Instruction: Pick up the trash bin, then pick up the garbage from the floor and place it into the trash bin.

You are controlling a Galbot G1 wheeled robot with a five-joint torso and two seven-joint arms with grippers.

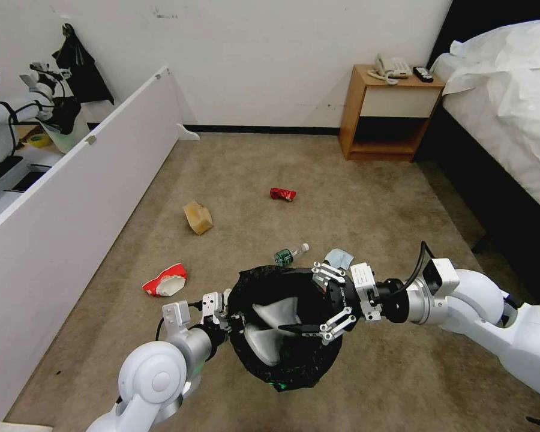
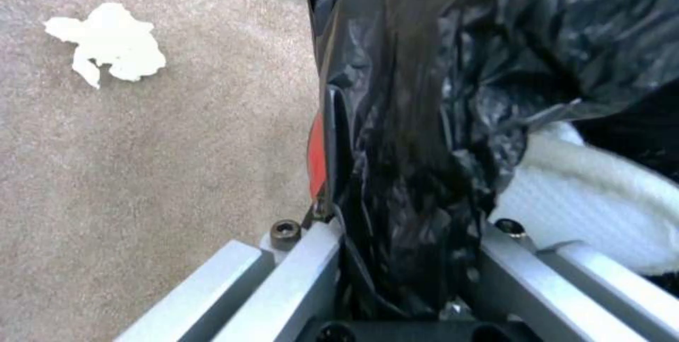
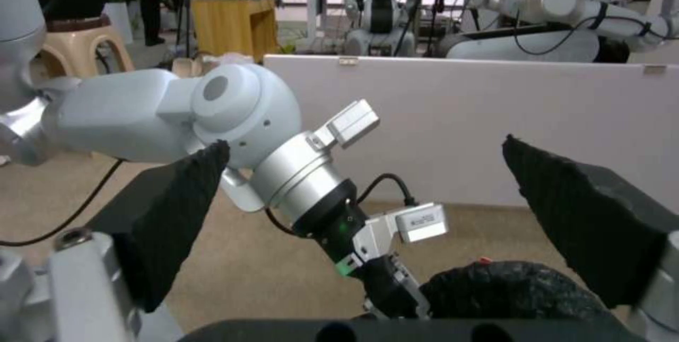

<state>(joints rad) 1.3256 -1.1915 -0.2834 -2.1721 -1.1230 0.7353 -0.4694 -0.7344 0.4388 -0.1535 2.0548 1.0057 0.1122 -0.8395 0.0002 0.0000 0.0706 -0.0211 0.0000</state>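
No text legible — labels, tags too blurred.

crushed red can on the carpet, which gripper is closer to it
Right. The right gripper hangs open over the black-lined bin's mouth, nearer the crushed red can. The left gripper clamps the bin's rim, farther back.

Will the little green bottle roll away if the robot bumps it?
Probably. The bottle lies on its side on the carpet, and round things roll. It looks clear and near empty, so likely light. The carpet may slow it.
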